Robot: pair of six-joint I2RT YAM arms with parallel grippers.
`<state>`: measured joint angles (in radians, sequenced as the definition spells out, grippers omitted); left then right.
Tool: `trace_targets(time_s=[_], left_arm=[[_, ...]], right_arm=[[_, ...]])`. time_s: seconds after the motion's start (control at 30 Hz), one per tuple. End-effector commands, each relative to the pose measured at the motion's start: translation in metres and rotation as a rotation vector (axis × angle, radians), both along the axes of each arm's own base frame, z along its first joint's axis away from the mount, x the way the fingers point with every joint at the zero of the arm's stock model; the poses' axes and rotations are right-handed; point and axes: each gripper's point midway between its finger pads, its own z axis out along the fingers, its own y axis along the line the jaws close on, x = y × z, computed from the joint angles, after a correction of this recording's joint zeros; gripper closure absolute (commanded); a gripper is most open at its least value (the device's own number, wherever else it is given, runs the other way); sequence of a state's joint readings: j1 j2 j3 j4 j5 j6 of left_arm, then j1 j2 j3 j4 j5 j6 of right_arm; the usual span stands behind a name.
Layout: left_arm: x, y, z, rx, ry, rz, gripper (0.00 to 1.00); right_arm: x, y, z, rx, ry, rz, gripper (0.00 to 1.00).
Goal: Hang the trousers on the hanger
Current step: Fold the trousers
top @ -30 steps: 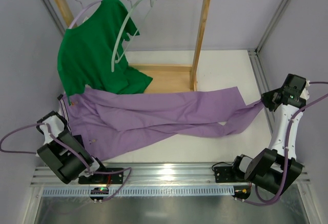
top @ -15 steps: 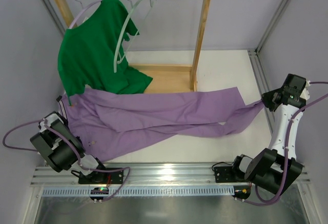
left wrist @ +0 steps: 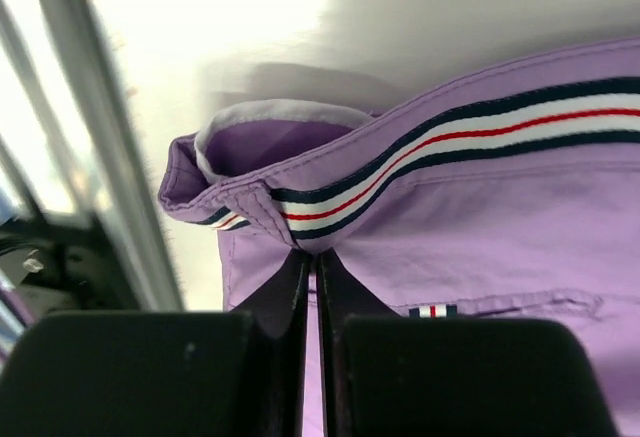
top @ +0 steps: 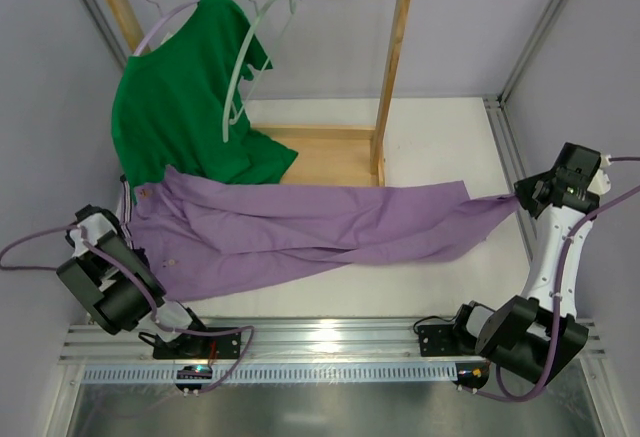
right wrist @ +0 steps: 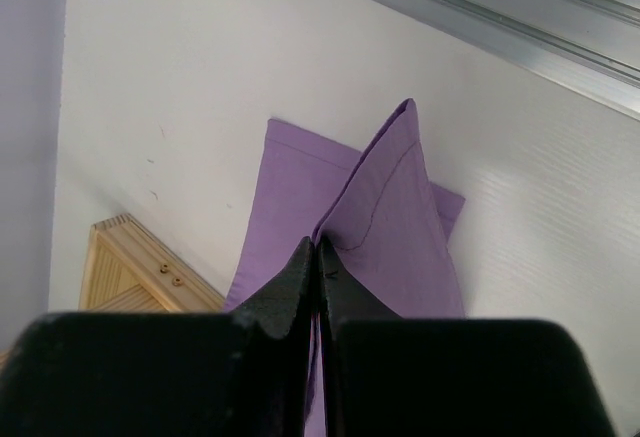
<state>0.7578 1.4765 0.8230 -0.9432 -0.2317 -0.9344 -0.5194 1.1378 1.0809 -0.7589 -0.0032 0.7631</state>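
Note:
The lilac trousers [top: 300,229] lie stretched across the table, waistband at the left and leg ends at the right. My left gripper [top: 128,219] is shut on the striped waistband [left wrist: 450,127]; the fabric is pinched between its fingertips [left wrist: 312,257]. My right gripper [top: 520,200] is shut on a leg cuff, and in the right wrist view the purple cloth [right wrist: 400,227] rises in a fold from the jaws [right wrist: 318,247]. The pale grey-green hanger [top: 240,67] hangs bare from the wooden rail, well behind the trousers.
A wooden clothes rack [top: 395,67] stands at the back, its base board [top: 320,157] just behind the trousers. A dark green T-shirt [top: 180,107] hangs on a lavender hanger [top: 160,25] and overlaps the trousers' waist end. Metal frame rails [top: 505,157] border the table.
My left gripper has shut on the waistband. The trousers have pulled tighter and straighter between the two grippers. The right gripper has stayed shut on the cuff.

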Motion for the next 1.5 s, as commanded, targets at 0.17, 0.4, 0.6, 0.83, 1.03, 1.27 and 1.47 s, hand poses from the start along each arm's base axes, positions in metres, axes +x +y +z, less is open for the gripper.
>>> trace_targets(time_s=[0.17, 0.4, 0.6, 0.83, 1.03, 1.27, 1.47], left_arm=[[0.061, 0.030, 0.032, 0.094, -0.145, -0.182, 0.67], [0.028, 0.028, 0.059, 0.183, -0.076, -0.121, 0.23], [-0.009, 0.004, 0.048, 0.129, 0.040, -0.012, 0.24], [-0.027, -0.020, 0.029, 0.109, 0.035, 0.102, 0.25], [-0.033, -0.031, 0.006, 0.059, 0.067, 0.135, 0.27], [-0.038, -0.028, -0.008, 0.040, 0.144, 0.119, 0.40], [-0.034, -0.020, -0.011, 0.086, 0.105, 0.082, 1.00]], right_arm=[[0.003, 0.002, 0.008, -0.024, -0.060, 0.019, 0.96], [0.006, 0.004, 0.009, -0.012, -0.072, 0.029, 0.96], [0.009, 0.007, 0.008, 0.007, -0.078, 0.046, 0.96], [0.012, 0.004, 0.002, 0.009, -0.062, 0.049, 0.96], [0.012, 0.002, -0.010, 0.019, -0.023, 0.040, 0.96], [0.007, -0.005, -0.004, -0.017, -0.011, 0.016, 0.96], [0.010, -0.003, 0.005, -0.002, -0.032, 0.012, 0.96]])
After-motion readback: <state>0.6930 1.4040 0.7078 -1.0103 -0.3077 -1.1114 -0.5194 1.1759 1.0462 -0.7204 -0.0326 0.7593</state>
